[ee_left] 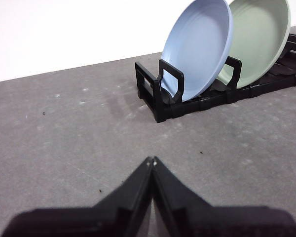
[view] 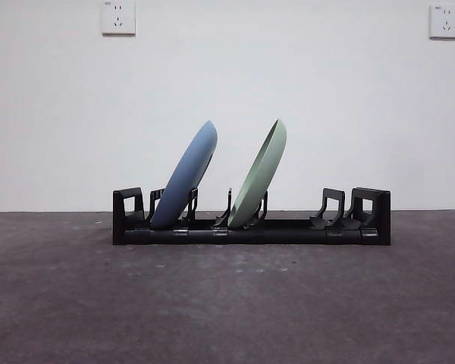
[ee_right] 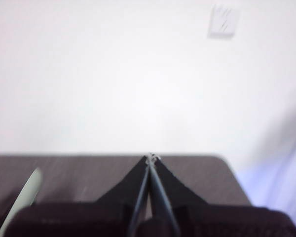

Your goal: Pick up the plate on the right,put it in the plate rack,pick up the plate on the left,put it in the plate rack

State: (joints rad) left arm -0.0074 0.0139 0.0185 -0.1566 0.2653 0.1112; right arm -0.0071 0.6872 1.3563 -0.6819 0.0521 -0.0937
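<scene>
Plates both racked: blue plate (view: pixel 186 176) and green plate (view: pixel 259 174) lean in plate rack (view: pixel 250 230), frame centre. Left hand (ee_left: pixel 152 161) and right hand (ee_right: pixel 151 158) closed, empty, clear. Task looks complete.

matt black plastic plate rack (view: pixel 250 231), smooth plates

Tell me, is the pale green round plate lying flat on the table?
No, the pale green round plate stands tilted in the black plastic rack.

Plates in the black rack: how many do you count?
2. The round blue plate stands tilted near the left end of the long black plastic plate rack; the round green plate stands tilted mid-rack.
</scene>
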